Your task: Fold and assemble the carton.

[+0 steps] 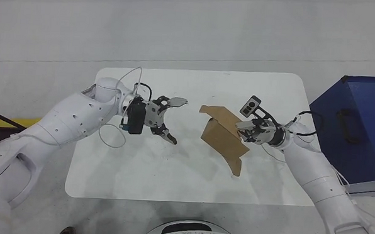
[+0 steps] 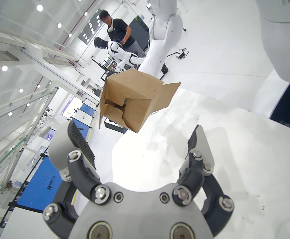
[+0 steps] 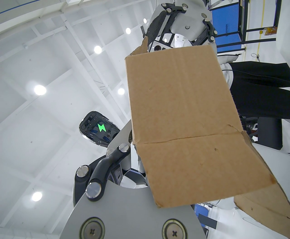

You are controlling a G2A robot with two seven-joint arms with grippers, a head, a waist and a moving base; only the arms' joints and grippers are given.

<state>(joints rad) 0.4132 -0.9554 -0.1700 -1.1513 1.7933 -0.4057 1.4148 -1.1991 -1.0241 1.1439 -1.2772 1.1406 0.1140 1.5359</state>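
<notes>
The partly folded brown carton (image 1: 223, 136) is held tilted above the counter (image 1: 141, 171), with one flap hanging toward the counter's near edge. The right pincer (image 1: 243, 129) clamps the carton's side wall. The left pincer (image 1: 180, 122) hovers over the counter's middle, spread wide and empty, apart from the carton.

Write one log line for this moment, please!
carton: partly folded | right gripper: shut on carton, over table | left gripper: open, apart from carton
</notes>
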